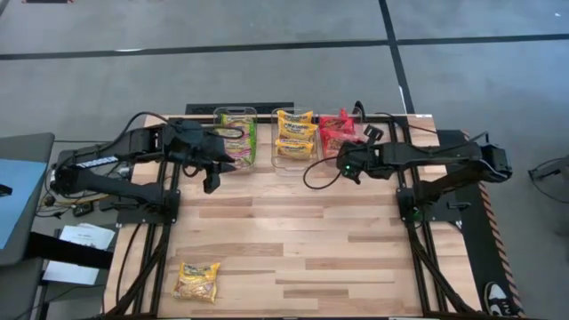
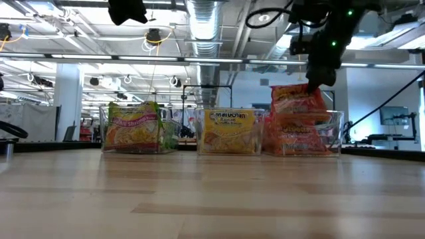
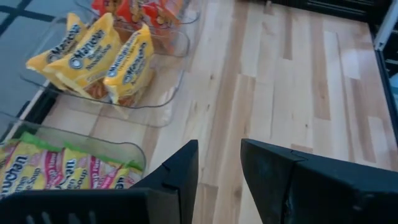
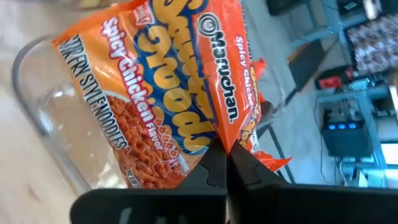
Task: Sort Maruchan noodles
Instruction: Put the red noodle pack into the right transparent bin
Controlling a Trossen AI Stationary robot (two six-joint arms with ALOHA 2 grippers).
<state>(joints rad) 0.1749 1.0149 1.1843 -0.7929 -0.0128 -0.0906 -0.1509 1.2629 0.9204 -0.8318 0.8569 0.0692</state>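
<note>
I see my right gripper [image 4: 225, 163] pinched shut on one red packet [image 4: 180, 87] above the red bin [image 1: 339, 135]. Left gripper [image 1: 212, 174] hangs part-open, empty, beside three bins; one yellow packet [image 1: 196, 280] lies at the front left of the table.

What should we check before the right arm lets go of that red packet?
1. Right end effector shut on red packet: ok.
2. Packet over the red bin, partly inside it: ok.
3. Bin colour matches, only red packets in it: ok.
4. Room left in red bin for the packet to lie flat: cannot tell.
5. Left end effector open, empty, near the green bin, away from the right arm: ok.
6. All packets sorted: not ok, one yellow packet lies on the table at the front left.
</note>
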